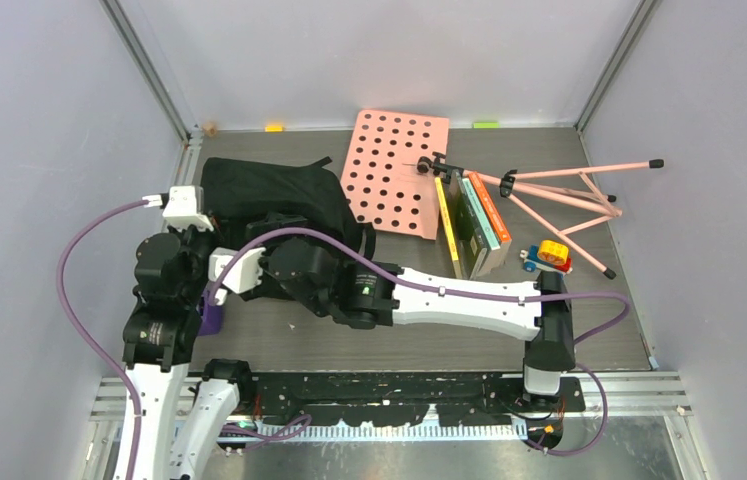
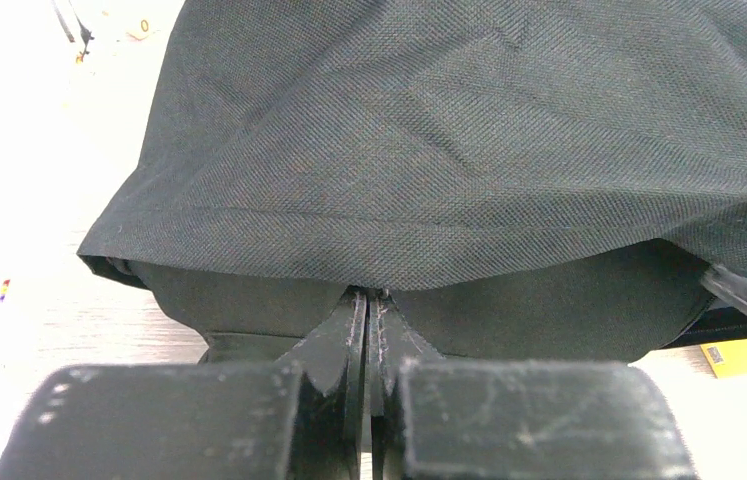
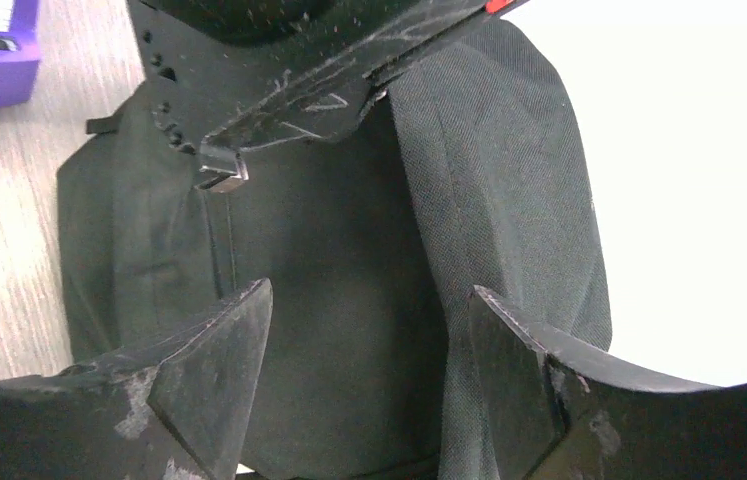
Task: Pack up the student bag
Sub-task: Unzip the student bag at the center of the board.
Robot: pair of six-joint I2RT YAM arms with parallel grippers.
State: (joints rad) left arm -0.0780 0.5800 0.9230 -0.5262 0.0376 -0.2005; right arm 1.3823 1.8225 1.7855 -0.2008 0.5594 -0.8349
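Observation:
The student bag (image 1: pixel 259 190) is a black fabric backpack lying at the back left of the table. In the left wrist view, my left gripper (image 2: pixel 374 297) is shut, its fingertips pinching the hem of the bag's upper fabric flap (image 2: pixel 469 150), with the dark opening showing below it. My right gripper (image 3: pixel 369 340) is open, its two fingers spread over the bag's dark fabric (image 3: pixel 349 240) and holding nothing. One finger of the left gripper (image 3: pixel 299 90) crosses the top of the right wrist view.
A pink perforated board (image 1: pixel 394 170) lies right of the bag, with a pink tripod stand (image 1: pixel 559 190), several books (image 1: pixel 474 215) and a small toy car (image 1: pixel 549 257) beyond it. A purple box (image 1: pixel 211 318) sits by the left arm.

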